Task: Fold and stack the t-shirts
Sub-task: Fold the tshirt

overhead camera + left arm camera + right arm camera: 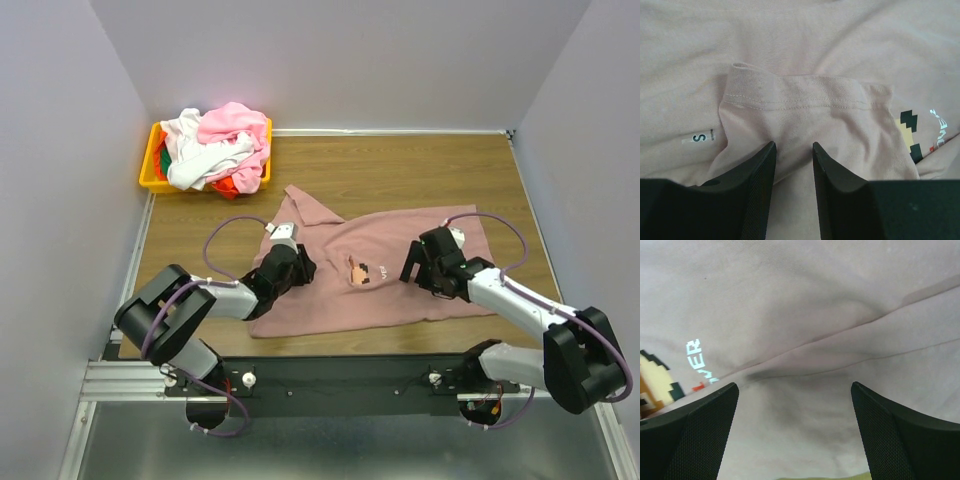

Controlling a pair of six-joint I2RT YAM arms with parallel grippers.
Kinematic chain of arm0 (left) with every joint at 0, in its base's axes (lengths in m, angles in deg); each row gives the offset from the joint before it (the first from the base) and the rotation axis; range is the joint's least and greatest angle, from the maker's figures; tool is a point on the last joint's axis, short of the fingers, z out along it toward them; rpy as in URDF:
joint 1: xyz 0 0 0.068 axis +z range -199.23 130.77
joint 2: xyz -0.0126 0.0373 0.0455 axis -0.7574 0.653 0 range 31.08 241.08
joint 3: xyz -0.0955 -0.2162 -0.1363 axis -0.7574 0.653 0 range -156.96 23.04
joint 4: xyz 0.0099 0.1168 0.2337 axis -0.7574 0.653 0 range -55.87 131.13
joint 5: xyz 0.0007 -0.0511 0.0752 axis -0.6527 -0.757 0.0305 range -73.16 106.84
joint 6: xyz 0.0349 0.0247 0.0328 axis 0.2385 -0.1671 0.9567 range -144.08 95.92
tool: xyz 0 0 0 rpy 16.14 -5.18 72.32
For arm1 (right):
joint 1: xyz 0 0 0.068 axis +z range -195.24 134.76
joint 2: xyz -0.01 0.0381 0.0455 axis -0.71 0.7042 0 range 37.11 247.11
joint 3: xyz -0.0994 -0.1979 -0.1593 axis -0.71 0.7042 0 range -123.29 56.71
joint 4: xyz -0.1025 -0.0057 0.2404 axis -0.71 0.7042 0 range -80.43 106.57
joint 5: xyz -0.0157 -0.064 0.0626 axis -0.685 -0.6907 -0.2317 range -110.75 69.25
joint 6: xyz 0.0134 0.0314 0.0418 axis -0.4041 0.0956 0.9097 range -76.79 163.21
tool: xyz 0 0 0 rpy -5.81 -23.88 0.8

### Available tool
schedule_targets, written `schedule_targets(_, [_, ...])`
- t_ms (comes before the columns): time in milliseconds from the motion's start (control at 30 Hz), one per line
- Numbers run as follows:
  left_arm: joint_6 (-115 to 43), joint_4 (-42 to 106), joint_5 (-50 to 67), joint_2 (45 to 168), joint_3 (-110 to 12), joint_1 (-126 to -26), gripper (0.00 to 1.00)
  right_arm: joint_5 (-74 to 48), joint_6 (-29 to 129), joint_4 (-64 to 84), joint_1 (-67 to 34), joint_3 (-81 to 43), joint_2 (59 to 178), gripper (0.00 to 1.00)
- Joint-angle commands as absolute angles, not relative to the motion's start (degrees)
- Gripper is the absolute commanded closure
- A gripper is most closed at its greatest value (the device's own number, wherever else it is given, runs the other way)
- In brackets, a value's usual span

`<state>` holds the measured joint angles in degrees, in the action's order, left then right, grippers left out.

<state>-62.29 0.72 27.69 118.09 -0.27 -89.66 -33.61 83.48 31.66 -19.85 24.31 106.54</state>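
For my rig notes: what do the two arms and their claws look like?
The left arm and right arm have pale grey links and bulky black joints. A lilac cable loops along each. The left claw and right claw are black, with finely meshed fingers.

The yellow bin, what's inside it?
A heap of t-shirts fills the yellow bin: light pink on top, white beside it, bits of red-orange and green poking out. The heap covers the bin's floor, so anything underneath is hidden.

1 spread mauve t-shirt (390, 300), 1 yellow bin (152, 183), heaped tees (215, 145) in 4 colours.
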Motion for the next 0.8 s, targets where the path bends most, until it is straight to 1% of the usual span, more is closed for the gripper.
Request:
schedule_targets(0, [-65.73, 8.72, 30.81, 116.43, 2.65, -91.24, 0.56, -30.59, 86.36, 34.88, -20.01, 25.68, 103.39, 0.00])
schedule_targets(233, [-66.88, 12.67, 31.43, 111.33, 2.92, -92.30, 0.55, -30.15, 86.36, 38.04, -20.10, 24.37, 100.22, 0.00])
schedule_targets(400, [-64.60, 18.21, 32.48, 103.00, -0.77, -92.39, 0.54, -34.10, 84.43, 40.77, -20.01, 17.61, 97.76, 0.00])
schedule_targets(433, [-64.42, 20.57, 33.18, 102.11, -2.87, -92.39, 0.50, -35.15, 83.47, 40.94, -20.01, 14.73, 98.11, 0.00])
schedule_targets(500, [-62.41, 22.43, 35.56, 100.43, -6.38, -91.87, 0.46, -38.75, 82.32, 41.12, -20.28, 11.99, 99.86, 0.00])
schedule_targets(567, [-60.73, 23.49, 35.56, 100.43, -8.41, -90.81, 0.45, -40.78, 80.30, 41.04, -21.59, 7.51, 103.98, 0.00])
schedule_targets(700, [-56.95, 22.62, 32.14, 103.58, -13.42, -84.32, 0.45, -42.19, 75.91, 39.72, -26.42, -0.40, 113.12, 0.00])
schedule_targets(767, [-54.85, 21.04, 29.78, 105.77, -14.92, -81.77, 0.45, -40.54, 73.27, 37.45, -30.36, -4.35, 117.86, 0.00])
